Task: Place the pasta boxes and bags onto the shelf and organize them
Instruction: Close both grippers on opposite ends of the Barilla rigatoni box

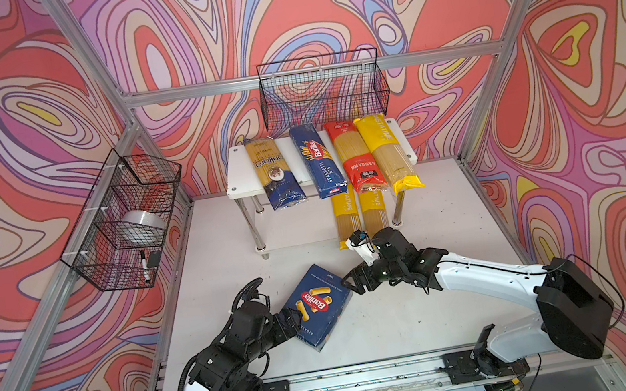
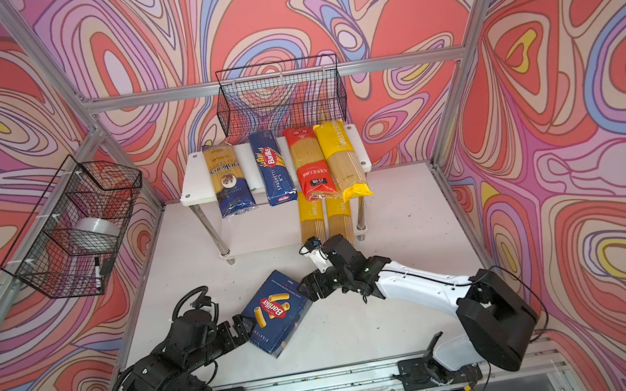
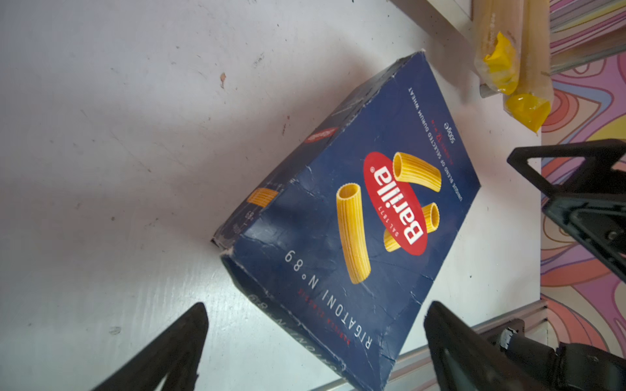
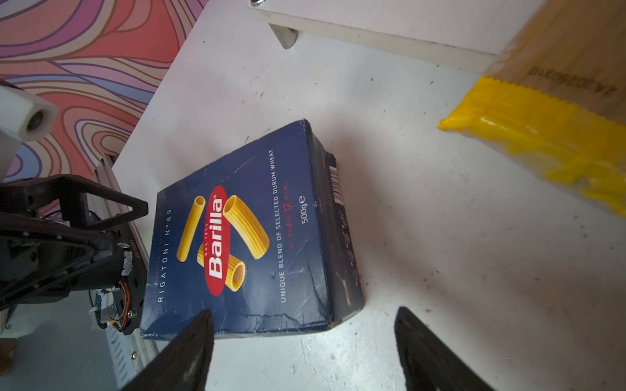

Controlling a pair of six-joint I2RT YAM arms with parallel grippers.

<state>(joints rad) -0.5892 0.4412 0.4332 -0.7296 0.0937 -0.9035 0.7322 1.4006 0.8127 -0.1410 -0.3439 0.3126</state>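
While the white tabletop (image 1: 456,234) carries just one stray package, the two-tier shelf of white boards on chrome tube legs (image 1: 241,175) at the back wall already holds most of the load. The wide flat dark blue Barilla rigatoni carton (image 1: 317,307) is the one left out, lying face up and askew on the table, well apart from the shelf and between the two arms. On the top board, four packages lie side by side and overhang the front edge: a dark blue bag with a gold top (image 1: 274,173), the long narrow dark blue Barilla spaghetti carton (image 1: 317,162), a red bag (image 1: 354,161) and a yellow PASTATIME bag (image 1: 387,152). On the lower board a second yellow bag (image 1: 346,217) and a third yellow bag (image 1: 375,212) rest together towards the right side. So six of seven look placed (tidying the overhang may also be wanted), and the rigatoni carton seems to be the last job. The left gripper (image 1: 295,320) sits at the carton's near end, fingers spread wide with the corner between them, clamping nothing. The right gripper (image 1: 352,283) sits at the far corner, fingers wide too; whether one touches the carton I cannot tell.
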